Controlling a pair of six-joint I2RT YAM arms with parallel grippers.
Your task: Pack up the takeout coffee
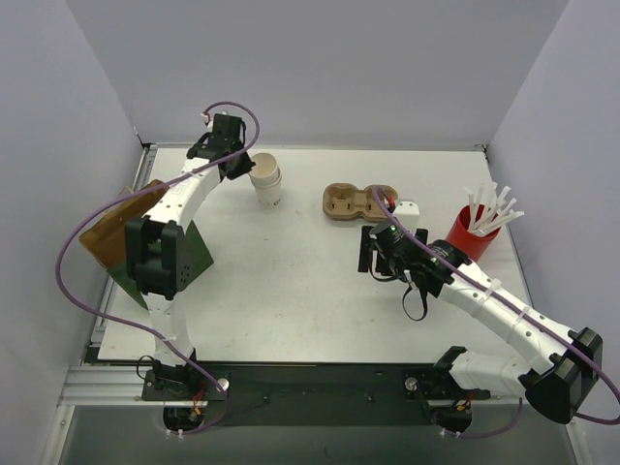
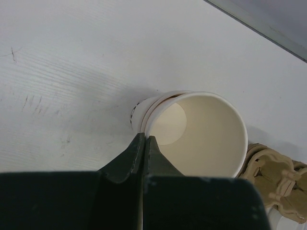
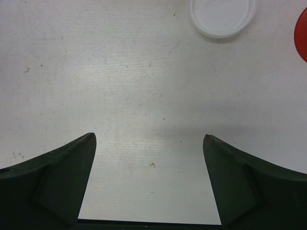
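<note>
left gripper (image 2: 144, 140) pinched shut on paper cup (image 2: 211, 139) rim near table's far edge, right gripper (image 3: 148, 139) spread wide, empty, white lid (image 3: 221, 17) just ahead

White table (image 1: 291, 291); on it paper cups (image 1: 266, 180); cardboard carrier (image 1: 354, 201); lid (image 3: 221, 17); red straw cup (image 1: 470, 238).

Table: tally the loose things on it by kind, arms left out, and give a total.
White paper cups: at least 2 (nested in one stack)
Round white plastic lid: 1
Brown two-hole cardboard cup carrier: 1
Red cup of white straws: 1
Brown-and-green paper bag: 1
Total: at least 6
</note>
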